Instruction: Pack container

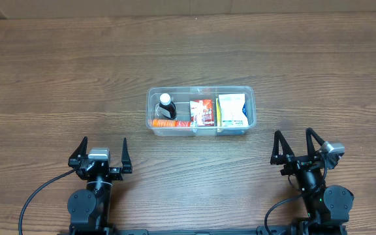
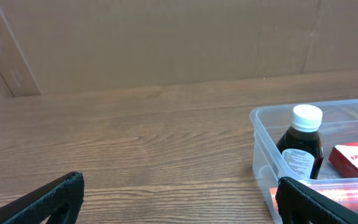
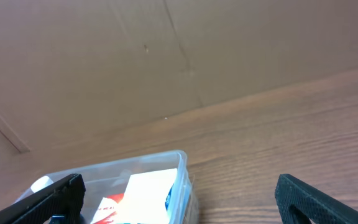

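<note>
Left gripper (image 1: 104, 145) and right gripper (image 1: 294, 137) have their jaws spread.
Beyond, the container (image 1: 175, 89) holds a bottle (image 1: 167, 104) and boxes (image 1: 202, 112).

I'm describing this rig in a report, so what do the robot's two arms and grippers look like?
Both arms are matte black with round joint housings. The left gripper and right gripper each carry two slim, tapering black fingers. A small silver-grey block sits at each wrist. A thin black cable loops out near each arm's base. No markings are legible.

The container (image 1: 201, 89) holds a bottle (image 1: 167, 106), red box (image 1: 202, 112) and white box (image 1: 232, 109).
</note>
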You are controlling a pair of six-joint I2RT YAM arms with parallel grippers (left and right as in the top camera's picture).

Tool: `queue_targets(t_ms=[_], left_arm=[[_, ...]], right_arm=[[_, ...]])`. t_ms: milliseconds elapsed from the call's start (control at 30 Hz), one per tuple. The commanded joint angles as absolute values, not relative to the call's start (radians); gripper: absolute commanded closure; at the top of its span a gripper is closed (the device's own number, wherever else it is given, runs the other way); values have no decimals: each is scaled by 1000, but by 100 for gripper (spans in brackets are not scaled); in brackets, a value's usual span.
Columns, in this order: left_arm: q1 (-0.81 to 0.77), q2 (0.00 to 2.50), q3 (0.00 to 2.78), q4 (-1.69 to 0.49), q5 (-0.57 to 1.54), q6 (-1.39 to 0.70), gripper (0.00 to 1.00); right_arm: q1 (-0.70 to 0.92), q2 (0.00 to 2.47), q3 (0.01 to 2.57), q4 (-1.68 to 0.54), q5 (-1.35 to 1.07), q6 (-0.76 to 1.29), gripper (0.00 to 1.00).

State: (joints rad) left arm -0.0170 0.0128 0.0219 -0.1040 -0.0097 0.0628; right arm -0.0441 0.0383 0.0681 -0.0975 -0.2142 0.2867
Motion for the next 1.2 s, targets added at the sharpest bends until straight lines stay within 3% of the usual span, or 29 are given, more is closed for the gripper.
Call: queue_targets(t_ms=[0, 333, 567, 1167], left_arm=[[-8, 4, 17, -100, 4, 80, 0], [-8, 4, 17, -100, 4, 80, 0], [-8, 4, 17, -100, 4, 80, 0], [-8, 4, 17, -100, 4, 80, 0]], right_arm=[[-38, 2, 19, -86, -223, 281, 0], [-32, 3, 8, 53, -147, 279, 0], [-32, 3, 7, -71, -146, 170, 0], [-33, 3, 8, -70, -135, 156, 0]])
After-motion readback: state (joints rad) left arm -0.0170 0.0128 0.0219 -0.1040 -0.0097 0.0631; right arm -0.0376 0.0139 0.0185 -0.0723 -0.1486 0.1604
